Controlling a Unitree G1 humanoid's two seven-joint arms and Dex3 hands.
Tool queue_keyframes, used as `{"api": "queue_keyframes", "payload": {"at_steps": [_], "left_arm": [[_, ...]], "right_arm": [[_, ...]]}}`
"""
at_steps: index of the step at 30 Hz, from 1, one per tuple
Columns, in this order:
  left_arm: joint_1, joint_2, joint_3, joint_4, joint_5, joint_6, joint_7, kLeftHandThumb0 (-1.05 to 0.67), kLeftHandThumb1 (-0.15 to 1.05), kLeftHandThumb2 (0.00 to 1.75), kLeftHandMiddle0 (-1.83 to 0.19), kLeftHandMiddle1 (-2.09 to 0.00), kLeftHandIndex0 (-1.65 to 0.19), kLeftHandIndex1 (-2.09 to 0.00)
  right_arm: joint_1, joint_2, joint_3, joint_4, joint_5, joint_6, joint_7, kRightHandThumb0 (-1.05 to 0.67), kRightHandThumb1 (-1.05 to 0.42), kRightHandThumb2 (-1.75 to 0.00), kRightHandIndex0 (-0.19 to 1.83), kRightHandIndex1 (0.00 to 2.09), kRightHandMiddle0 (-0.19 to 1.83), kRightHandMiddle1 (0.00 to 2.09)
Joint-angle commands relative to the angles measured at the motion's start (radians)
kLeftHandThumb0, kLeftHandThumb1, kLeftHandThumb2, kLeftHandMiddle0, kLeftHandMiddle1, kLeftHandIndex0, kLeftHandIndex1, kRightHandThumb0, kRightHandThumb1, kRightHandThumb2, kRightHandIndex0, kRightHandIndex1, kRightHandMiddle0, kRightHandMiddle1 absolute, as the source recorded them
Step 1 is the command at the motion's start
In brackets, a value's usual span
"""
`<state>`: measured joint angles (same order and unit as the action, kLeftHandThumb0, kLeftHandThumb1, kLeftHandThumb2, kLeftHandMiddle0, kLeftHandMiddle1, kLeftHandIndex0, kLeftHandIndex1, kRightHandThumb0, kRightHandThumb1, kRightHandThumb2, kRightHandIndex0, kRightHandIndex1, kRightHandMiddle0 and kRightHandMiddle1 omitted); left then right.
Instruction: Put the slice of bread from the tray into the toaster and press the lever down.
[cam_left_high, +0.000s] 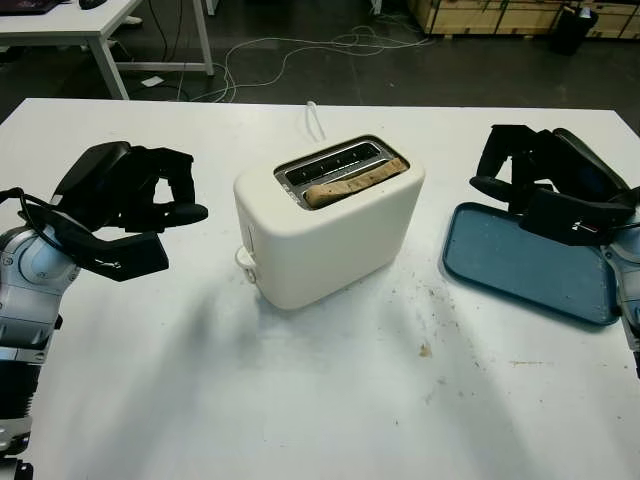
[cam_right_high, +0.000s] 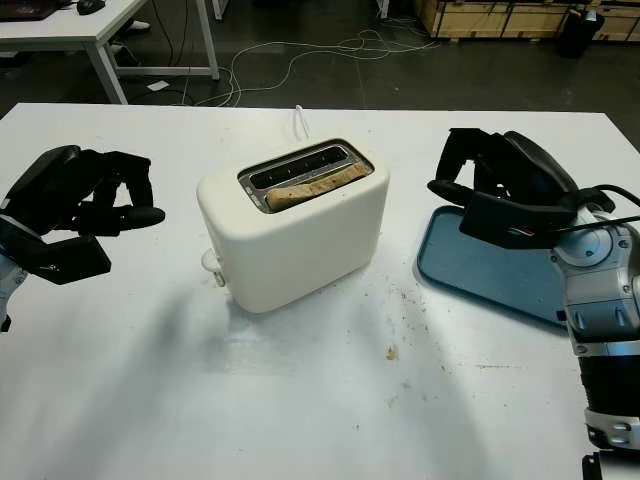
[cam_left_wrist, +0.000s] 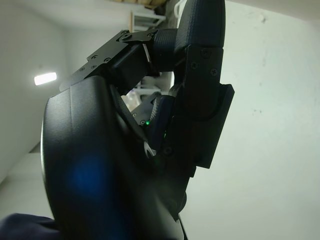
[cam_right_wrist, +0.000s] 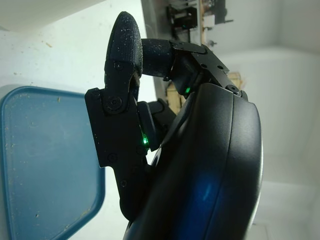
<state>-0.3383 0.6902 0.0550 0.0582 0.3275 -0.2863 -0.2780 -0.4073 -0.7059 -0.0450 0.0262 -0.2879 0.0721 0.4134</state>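
A cream toaster (cam_left_high: 330, 235) stands in the middle of the white table. A slice of bread (cam_left_high: 350, 183) sits in its nearer slot, the top edge showing above the rim. The toaster's lever (cam_left_high: 246, 258) sticks out low on its left end. My left hand (cam_left_high: 185, 190) hovers left of the toaster, fingers curled and holding nothing. Over the far end of the blue tray (cam_left_high: 520, 255), which holds no bread, my right hand (cam_left_high: 490, 170) is also curled with nothing in it. The right wrist view shows the tray (cam_right_wrist: 45, 165) beside the fingers (cam_right_wrist: 120, 90).
Crumbs (cam_left_high: 425, 350) lie scattered on the table in front of the tray. The toaster's white cord (cam_left_high: 315, 120) runs off the far edge. Beyond the table are a dark floor with cables, another white table (cam_left_high: 90, 25) and wooden crates (cam_left_high: 500, 15).
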Motion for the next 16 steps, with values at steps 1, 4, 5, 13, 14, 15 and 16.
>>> {"api": "queue_keyframes", "payload": {"at_steps": [1, 4, 5, 13, 14, 15, 16], "left_arm": [[-0.007, 0.004, 0.0, 0.0, -0.003, -0.007, -0.001, -0.87, 0.92, 0.26, -1.19, -1.75, -1.02, -1.74], [-0.006, 0.003, 0.001, -0.003, -0.007, 0.001, -0.005, -0.86, 0.92, 0.24, -1.2, -1.75, -1.02, -1.74], [-0.005, 0.003, 0.002, -0.003, -0.006, 0.001, -0.004, -0.86, 0.92, 0.24, -1.2, -1.75, -1.02, -1.74], [-0.004, 0.001, 0.004, -0.002, -0.012, 0.004, -0.004, -0.87, 0.92, 0.26, -1.2, -1.75, -1.03, -1.74], [-0.004, 0.001, 0.004, -0.001, -0.011, 0.004, -0.004, -0.87, 0.92, 0.25, -1.21, -1.75, -1.03, -1.74], [-0.004, 0.001, 0.004, -0.002, -0.011, 0.004, -0.004, -0.87, 0.92, 0.25, -1.21, -1.75, -1.03, -1.74], [-0.004, 0.001, 0.004, -0.005, -0.009, 0.007, -0.004, -0.87, 0.92, 0.25, -1.21, -1.75, -1.03, -1.75]], "right_arm": [[0.004, -0.012, -0.009, -0.002, 0.01, -0.009, 0.003, -0.64, -0.92, -0.46, 0.91, 1.75, 0.64, 1.75], [0.006, -0.012, -0.009, -0.003, 0.01, -0.012, 0.003, -0.62, -0.92, -0.47, 0.91, 1.75, 0.64, 1.75], [0.006, -0.012, -0.009, -0.001, 0.012, -0.015, 0.004, -0.62, -0.92, -0.47, 0.91, 1.75, 0.64, 1.75], [0.005, -0.01, -0.011, 0.011, 0.018, -0.032, 0.003, -0.6, -0.92, -0.47, 0.92, 1.75, 0.66, 1.75], [0.005, -0.01, -0.01, 0.01, 0.017, -0.027, 0.005, -0.6, -0.92, -0.47, 0.92, 1.75, 0.65, 1.75], [0.004, -0.01, -0.01, 0.009, 0.016, -0.026, 0.005, -0.59, -0.92, -0.47, 0.92, 1.75, 0.65, 1.75], [0.004, -0.01, -0.01, 0.008, 0.015, -0.027, 0.005, -0.59, -0.92, -0.47, 0.92, 1.75, 0.66, 1.75]]}}
